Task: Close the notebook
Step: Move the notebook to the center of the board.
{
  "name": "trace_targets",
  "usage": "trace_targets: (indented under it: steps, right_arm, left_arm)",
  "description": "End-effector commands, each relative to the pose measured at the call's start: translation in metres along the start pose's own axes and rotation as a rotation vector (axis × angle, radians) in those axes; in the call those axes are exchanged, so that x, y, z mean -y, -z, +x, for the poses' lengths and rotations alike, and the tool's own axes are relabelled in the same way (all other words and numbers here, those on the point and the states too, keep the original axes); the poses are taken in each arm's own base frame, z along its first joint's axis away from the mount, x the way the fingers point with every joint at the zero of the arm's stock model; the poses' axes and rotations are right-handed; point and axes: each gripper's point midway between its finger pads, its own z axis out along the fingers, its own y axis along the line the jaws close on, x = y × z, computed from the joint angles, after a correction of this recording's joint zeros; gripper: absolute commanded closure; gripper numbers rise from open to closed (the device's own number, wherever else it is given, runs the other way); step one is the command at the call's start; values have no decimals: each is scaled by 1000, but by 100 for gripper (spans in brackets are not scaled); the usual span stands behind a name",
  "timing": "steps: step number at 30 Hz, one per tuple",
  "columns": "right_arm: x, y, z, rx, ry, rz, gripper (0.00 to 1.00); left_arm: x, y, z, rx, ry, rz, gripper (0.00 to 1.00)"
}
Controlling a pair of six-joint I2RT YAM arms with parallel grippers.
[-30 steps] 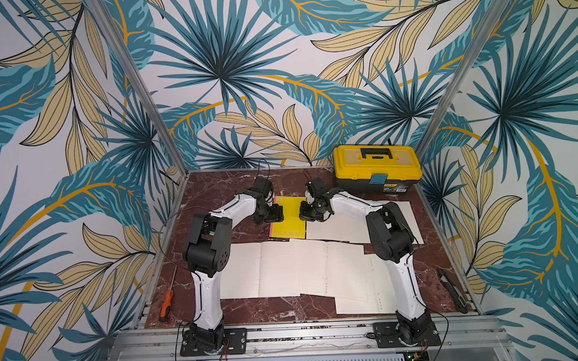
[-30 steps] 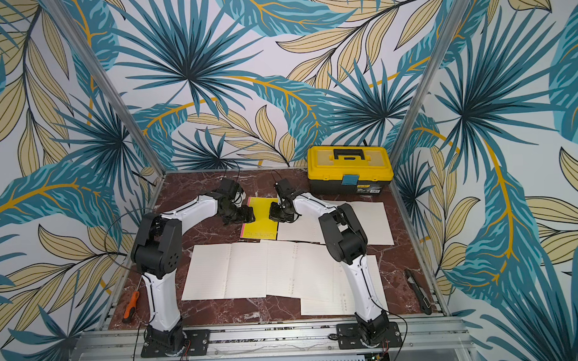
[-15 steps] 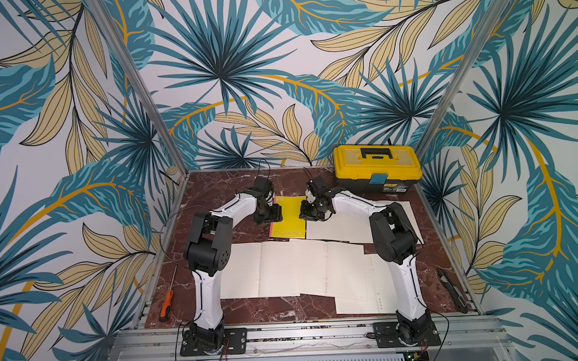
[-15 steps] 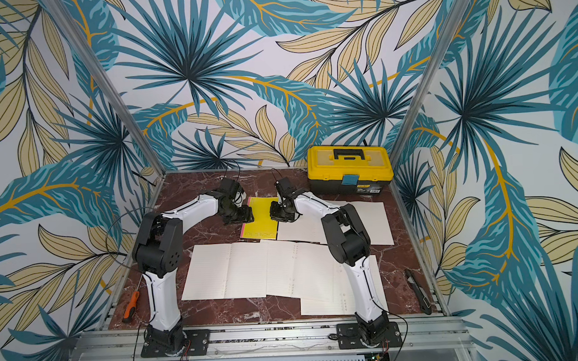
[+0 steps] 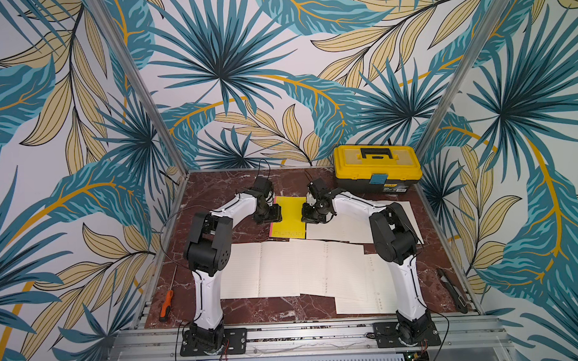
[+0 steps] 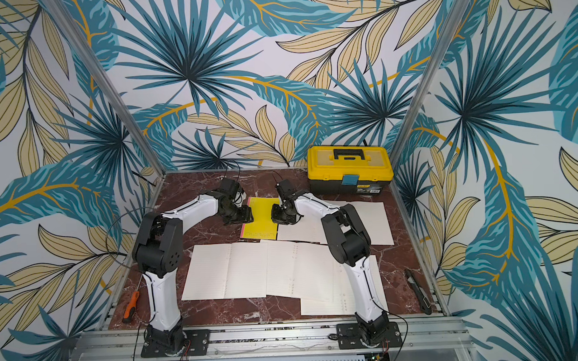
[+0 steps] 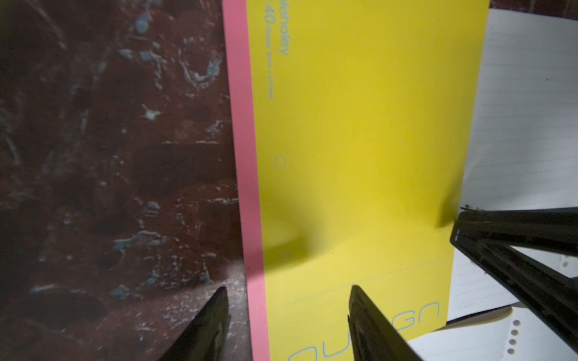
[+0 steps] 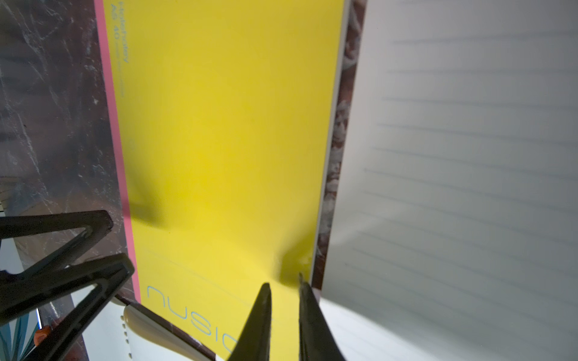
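Observation:
The yellow notebook [image 5: 289, 217] [image 6: 262, 218] with a pink spine strip lies shut and flat on the marble table, cover up. My left gripper [image 5: 277, 213] [image 7: 287, 290] is open and straddles the pink spine edge, with one finger over the table and one over the cover [image 7: 359, 140]. My right gripper [image 5: 304, 214] [image 8: 283, 281] hovers at the notebook's opposite long edge [image 8: 225, 125]. Its fingers are a narrow gap apart, with nothing between them. Each wrist view shows the other gripper at the far side of the cover.
A yellow toolbox [image 5: 378, 170] stands at the back right. Loose lined sheets [image 5: 284, 270] cover the middle and the near right, and more paper [image 5: 348, 225] lies right of the notebook. An orange screwdriver [image 5: 165, 304] lies at the near left. A black knife [image 5: 452, 289] lies along the right edge.
My left gripper's fingers have drawn closer together. My right gripper has parted slightly from shut. Both arms stay at the notebook's sides.

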Motion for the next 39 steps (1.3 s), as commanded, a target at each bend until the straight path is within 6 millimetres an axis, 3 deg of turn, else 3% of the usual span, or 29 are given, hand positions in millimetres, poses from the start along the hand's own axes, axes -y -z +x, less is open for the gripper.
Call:
trace_targets:
  steps: [1,12,25,33,39]
  right_arm:
    - [1,11,7,-6,11,13,81]
    - [6,7,15,-21,1,12,82]
    - [-24,-21,28,-70,37,-32,87]
    - [-35,-33,27,-88,46,-41,87]
    - [-46,-46,28,-111,55,-56,87]
  left_arm:
    - [-1,-6,-1,-13,-9,-14,38]
    - [-4,-13,2,-30,-7,-16,39]
    - [2,-14,0,-26,11,42,45]
    - [-19,-3,-7,-1,58,43,51]
    - [-23,4,-9,11,76,81,56]
